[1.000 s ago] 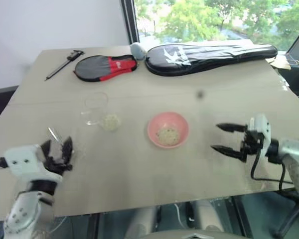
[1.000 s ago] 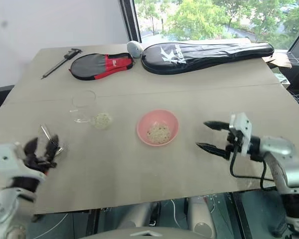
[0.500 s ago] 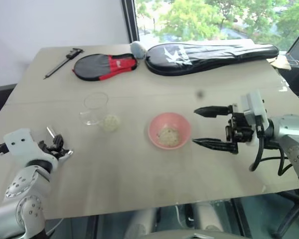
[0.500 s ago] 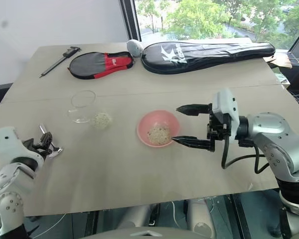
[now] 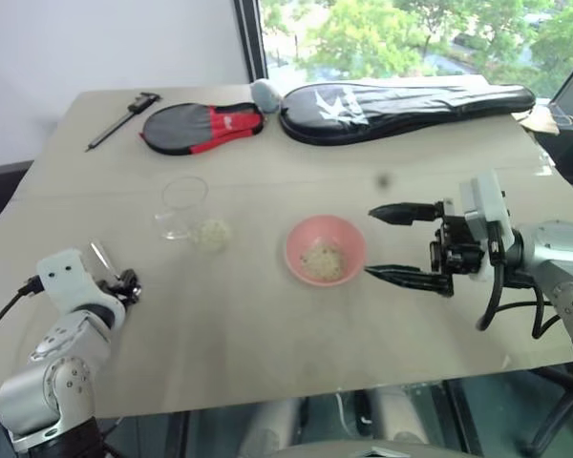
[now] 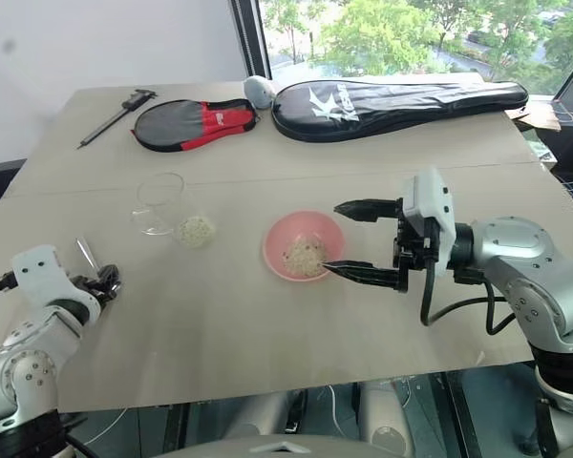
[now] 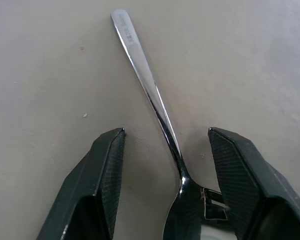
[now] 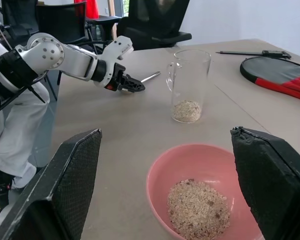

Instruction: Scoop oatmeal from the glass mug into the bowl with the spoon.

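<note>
The silver spoon (image 7: 145, 80) lies flat on the table near its left front edge. My left gripper (image 5: 126, 283) is lowered over the spoon's bowl end, open, one finger on each side and neither touching it. The glass mug (image 5: 182, 205) stands upright further back, with oatmeal (image 8: 186, 111) at its bottom. The pink bowl (image 5: 296, 239) sits mid-table with a small heap of oatmeal (image 5: 320, 260) inside. My right gripper (image 5: 371, 242) hovers level just right of the bowl, wide open and holding nothing.
A long black racket bag (image 5: 406, 97), a red-and-black paddle case (image 5: 202, 127) and a long black tool (image 5: 124, 119) lie along the table's far side. The left front edge is close to the spoon. Dark office chairs (image 8: 150, 25) stand beyond the table.
My left gripper has dropped down and forward, straddling the spoon's bowl end. My right gripper first swung in leftward and up to beside the bowl, then held still.
</note>
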You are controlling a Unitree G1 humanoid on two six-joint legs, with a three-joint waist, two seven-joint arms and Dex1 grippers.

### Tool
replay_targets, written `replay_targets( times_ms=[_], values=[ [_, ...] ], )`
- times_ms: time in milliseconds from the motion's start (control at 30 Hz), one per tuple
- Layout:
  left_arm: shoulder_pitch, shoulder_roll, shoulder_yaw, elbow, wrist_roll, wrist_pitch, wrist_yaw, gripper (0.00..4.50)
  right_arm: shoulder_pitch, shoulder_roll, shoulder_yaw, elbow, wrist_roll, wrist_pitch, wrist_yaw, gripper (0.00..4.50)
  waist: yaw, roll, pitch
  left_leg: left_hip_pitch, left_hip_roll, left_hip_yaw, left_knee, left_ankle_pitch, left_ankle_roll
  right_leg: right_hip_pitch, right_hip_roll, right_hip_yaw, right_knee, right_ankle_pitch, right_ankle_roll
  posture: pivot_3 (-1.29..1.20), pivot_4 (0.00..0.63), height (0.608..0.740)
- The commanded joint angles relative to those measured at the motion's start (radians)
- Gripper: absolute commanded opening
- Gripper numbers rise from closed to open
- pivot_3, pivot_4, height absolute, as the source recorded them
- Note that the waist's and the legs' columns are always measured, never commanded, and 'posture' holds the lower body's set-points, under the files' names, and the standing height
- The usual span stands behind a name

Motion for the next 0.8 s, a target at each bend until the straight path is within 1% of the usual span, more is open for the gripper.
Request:
replay_targets(
  times_ms=[33, 67, 133, 167, 300, 500, 600, 667, 700, 800],
  values=[
    [0.011, -0.01, 0.004, 0.043, 0.024, 0.042, 0.009, 1.53, -0.019, -0.007, -0.019, -0.035, 0.021, -0.002, -0.006, 4.16, 0.0, 0.001, -0.001, 0.0, 0.0, 0.0, 0.0, 0.0, 0.0, 0.0, 0.0, 0.0, 0.0, 0.0, 0.0, 0.0, 0.15, 0.74],
    [0.007, -0.018, 0.014, 0.046, 0.022, 0.05, 0.011, 1.18, -0.021, -0.008, -0.019, -0.035, 0.021, -0.002, -0.007, 4.16, 0.0, 0.002, -0.001, 0.0, 0.0, 0.0, 0.0, 0.0, 0.0, 0.0, 0.0, 0.0, 0.0, 0.0, 0.0, 0.0, 0.15, 0.74],
    [-0.001, -0.034, 0.039, 0.053, 0.015, 0.075, 0.019, 0.25, -0.023, -0.009, -0.019, -0.033, 0.023, -0.001, -0.008, 4.16, 0.0, 0.003, -0.002, 0.0, 0.0, 0.0, 0.0, 0.0, 0.0, 0.0, 0.0, 0.0, 0.001, 0.0, 0.0, 0.0, 0.15, 0.74],
    [-0.001, -0.038, 0.046, 0.054, 0.016, 0.084, 0.021, 0.05, -0.022, -0.009, -0.019, -0.033, 0.024, -0.001, -0.008, 4.16, 0.0, 0.004, -0.003, 0.0, 0.0, 0.0, 0.0, 0.0, 0.0, 0.0, 0.0, 0.0, 0.001, 0.0, 0.0, 0.0, 0.15, 0.74],
    [0.02, -0.039, 0.039, 0.047, 0.052, 0.074, 0.018, 0.05, -0.029, 0.0, -0.02, -0.032, 0.041, 0.008, -0.019, 4.16, -0.001, 0.009, -0.005, 0.001, 0.0, 0.0, 0.0, 0.0, -0.001, 0.0, 0.0, 0.001, 0.001, 0.0, 0.0, 0.0, 0.15, 0.74],
    [0.033, -0.067, 0.032, 0.004, 0.103, -0.105, -0.003, 0.05, -0.038, -0.002, -0.014, -0.022, 0.036, 0.003, -0.018, 4.16, -0.002, 0.011, -0.006, 0.001, 0.0, 0.001, -0.001, 0.0, -0.001, 0.0, 0.0, 0.002, 0.001, 0.0, 0.0, 0.0, 0.15, 0.74],
    [0.009, -0.104, 0.082, -0.035, 0.06, -0.212, -0.027, 0.05, -0.049, 0.012, -0.017, -0.01, 0.047, 0.006, -0.029, 4.16, -0.001, 0.009, -0.006, 0.001, 0.0, 0.001, -0.001, -0.001, -0.002, 0.0, 0.0, 0.001, 0.001, 0.0, 0.0, 0.0, 0.15, 0.74],
    [0.005, -0.092, 0.1, -0.066, 0.07, -0.326, -0.066, 0.05, -0.061, 0.031, -0.03, 0.002, 0.075, 0.02, -0.049, 4.16, 0.0, 0.001, -0.003, -0.001, 0.0, 0.0, -0.001, 0.0, -0.002, -0.001, 0.0, 0.001, 0.001, 0.0, 0.0, 0.0, 0.15, 0.74],
    [-0.012, -0.091, 0.119, -0.09, 0.04, -0.372, -0.09, 0.05, -0.068, 0.043, -0.039, 0.01, 0.091, 0.028, -0.064, 4.16, 0.0, 0.0, -0.003, -0.003, 0.001, -0.001, -0.001, 0.0, -0.002, -0.003, 0.0, 0.001, 0.001, 0.0, 0.0, 0.0, 0.15, 0.74],
    [-0.055, -0.062, 0.085, -0.208, -0.033, -0.455, -0.202, 0.05, -0.091, 0.081, -0.061, 0.04, 0.14, 0.053, -0.117, 4.16, 0.0, -0.002, -0.003, -0.004, 0.001, -0.001, 0.0, 0.0, -0.003, -0.003, 0.0, 0.001, 0.001, 0.0, 0.0, 0.0, 0.15, 0.74]
  ],
)
